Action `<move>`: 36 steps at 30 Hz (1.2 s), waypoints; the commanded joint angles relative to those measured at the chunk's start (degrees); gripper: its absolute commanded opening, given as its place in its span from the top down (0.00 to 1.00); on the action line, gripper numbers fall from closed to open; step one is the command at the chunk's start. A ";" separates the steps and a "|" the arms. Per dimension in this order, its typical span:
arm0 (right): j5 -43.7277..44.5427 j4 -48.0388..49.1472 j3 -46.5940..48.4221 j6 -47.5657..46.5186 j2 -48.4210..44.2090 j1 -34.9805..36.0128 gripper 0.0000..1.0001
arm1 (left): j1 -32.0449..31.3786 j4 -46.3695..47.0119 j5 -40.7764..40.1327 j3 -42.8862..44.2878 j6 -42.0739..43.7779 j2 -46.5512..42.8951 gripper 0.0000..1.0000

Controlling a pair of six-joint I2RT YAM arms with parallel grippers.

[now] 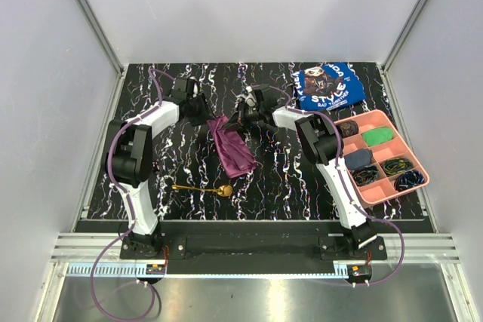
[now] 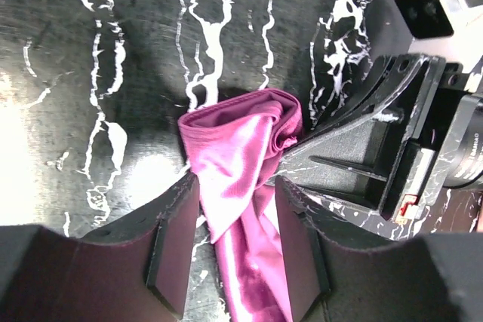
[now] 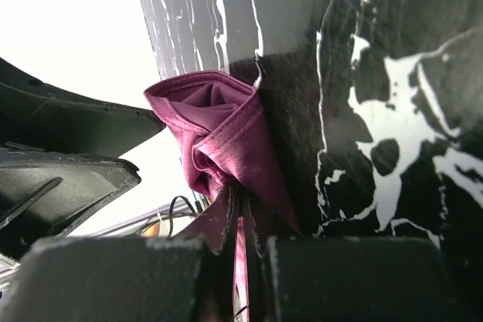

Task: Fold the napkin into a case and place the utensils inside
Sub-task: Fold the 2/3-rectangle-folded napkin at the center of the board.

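Left end effector (image 2: pixel 235 194) and right end effector (image 3: pixel 240 228) meet at the far end of the work, so, reading outward from the arm bases: the gold spoon (image 1: pixel 202 188) lies first, flat on the black marbled table (image 1: pixel 294 179), handle to the left, well apart from both arms' tips. It looks hard, thin and light, and probably slippery; a pinch across the handle near the bowl seems the surest hold. Beyond it the plum napkin (image 1: pixel 234 150) lies as a narrow layered strip running away from the bases. Its sheen suggests a soft, limp, slick cloth whose layers would slide and fall open if only the top one were caught, so any hold should bite through the whole stack at a folded edge. At the strip's far end the left fingers stand apart on either side of the cloth, not closed on it, while the right fingers are pressed together on its bunched corner.
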 commanded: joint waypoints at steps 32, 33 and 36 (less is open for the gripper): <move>2.23 -7.19 2.62 -4.78 -2.65 1.72 1.00 | -5.95 -6.74 -12.78 8.58 7.00 5.27 0.76; 2.23 -7.19 2.71 -4.78 -2.57 1.63 1.00 | -5.95 -7.09 -12.87 8.85 7.09 5.45 0.76; 2.14 -7.28 2.71 -4.87 -2.57 1.63 1.00 | -6.30 -7.88 -14.01 9.12 7.35 5.54 0.76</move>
